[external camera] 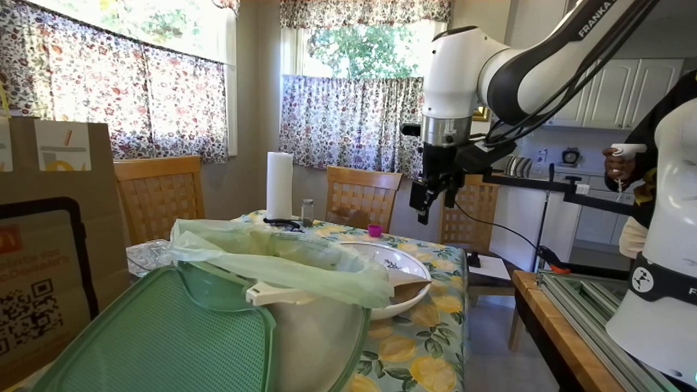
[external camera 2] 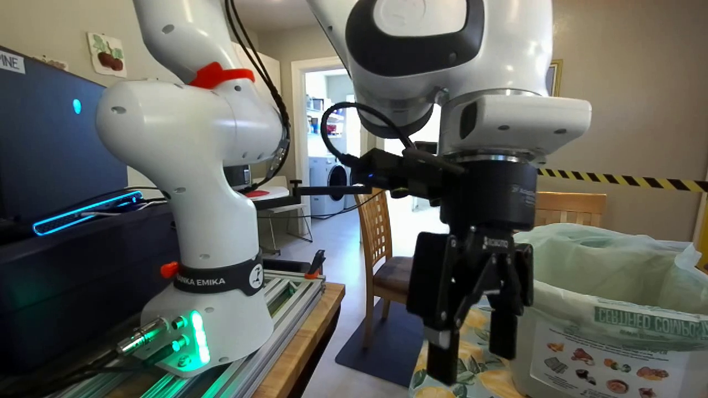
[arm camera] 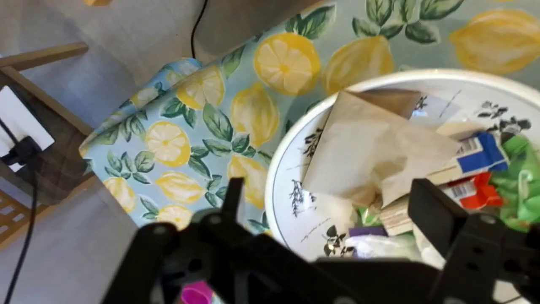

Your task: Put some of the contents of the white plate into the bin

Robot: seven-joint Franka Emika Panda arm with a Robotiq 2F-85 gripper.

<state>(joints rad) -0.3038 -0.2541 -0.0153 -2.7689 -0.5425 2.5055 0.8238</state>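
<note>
Table [external camera: 435, 337], draped in pale-blue lemon-print cloth: appears in both exterior views; one corner shows in the wrist view.
White, black-trimmed robot arm [external camera: 544, 76]: wrist end raised above the tabletop.
Rounded off-white plastic bin [external camera: 321, 343]: stands on the table; a crinkled, translucent pale-green plastic bag [external camera: 305, 277] lines it and overhangs the rim.
Round, shallow white plate [arm camera: 291, 169], black leaf motif: rests on the table just beside the bin; whether the two touch cannot be told.
Upright white paper-towel roll [external camera: 279, 185]: stands on the table, well apart from the plate.
Black two-fingered gripper [external camera 2: 473, 362]: points down, fingers spread wide, raised apart from the plate.
Creased brown paper piece [arm camera: 363, 143]: inside the plate, one corner at the rim.
Crumpled green wrapper [arm camera: 521, 177]: inside the plate, partly cut off in the wrist view.
Blue-and-white packet [arm camera: 481, 156]: inside the plate, just beside the green wrapper.
Red-and-white packet [arm camera: 479, 188]: inside the plate, just beside the blue-and-white packet.
Small magenta cup [external camera: 374, 230]: on the table, near the plate.
</note>
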